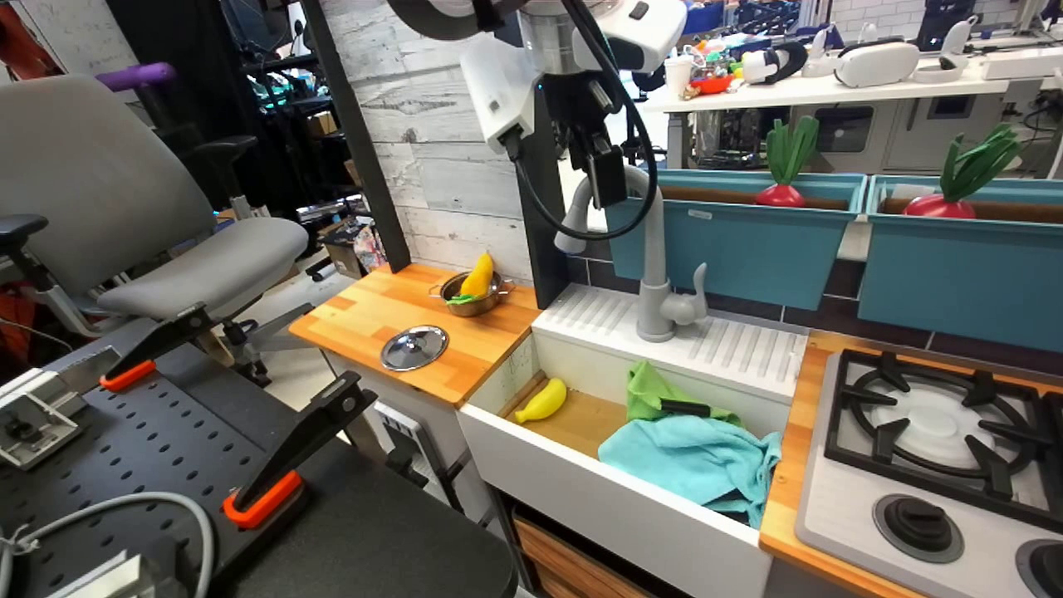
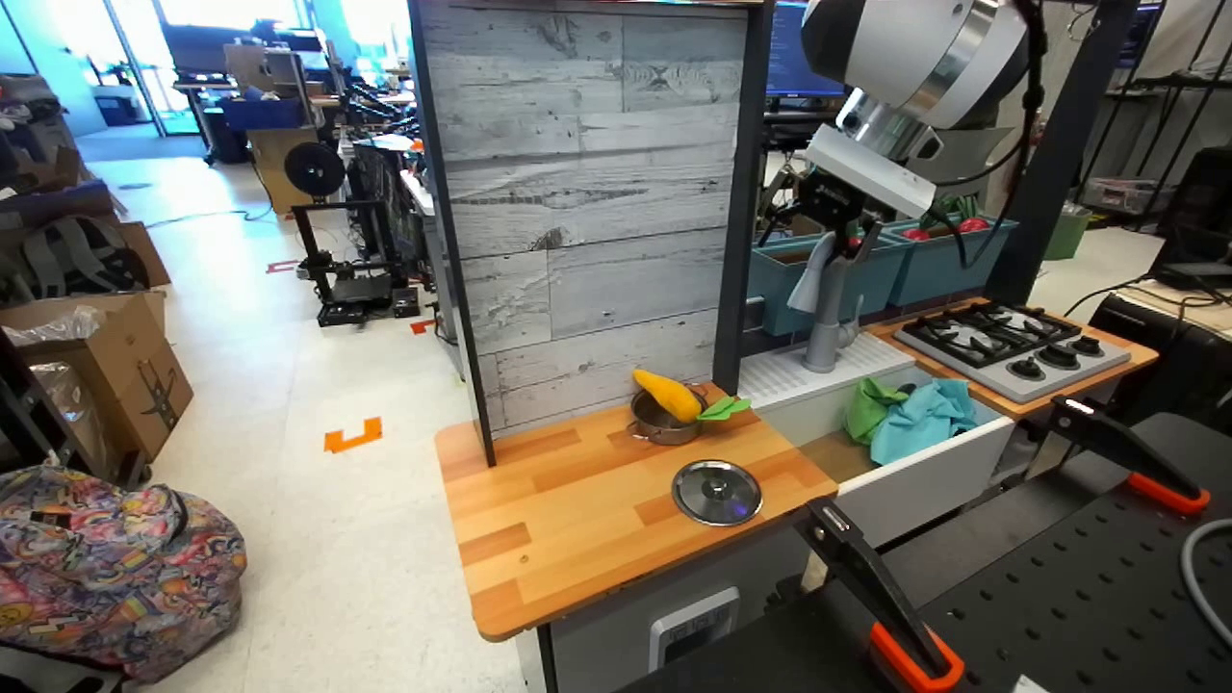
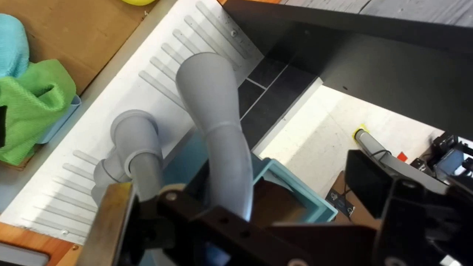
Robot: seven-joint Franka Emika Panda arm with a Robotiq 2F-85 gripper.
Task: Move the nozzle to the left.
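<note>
In an exterior view my fingers (image 1: 611,178) overlap the gooseneck faucet spout (image 1: 654,253), contact unclear. In an exterior view its flared head (image 2: 811,279) hangs below them, toward the plank wall (image 2: 592,192). In the wrist view they stand apart, the spout curving between them; I judge the leftward swing mostly made, a final nudge perhaps and backing away remaining.

Lab: robot arm (image 2: 914,58), 3D printer (image 2: 360,290)

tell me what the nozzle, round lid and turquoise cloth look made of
Nozzle: probably matte plastic, given its dull, even surface; painted metal possible. Round lid: likely polished metal, from its bright reflections. Turquoise cloth: soft-looking fabric, from its loose folds.
</note>
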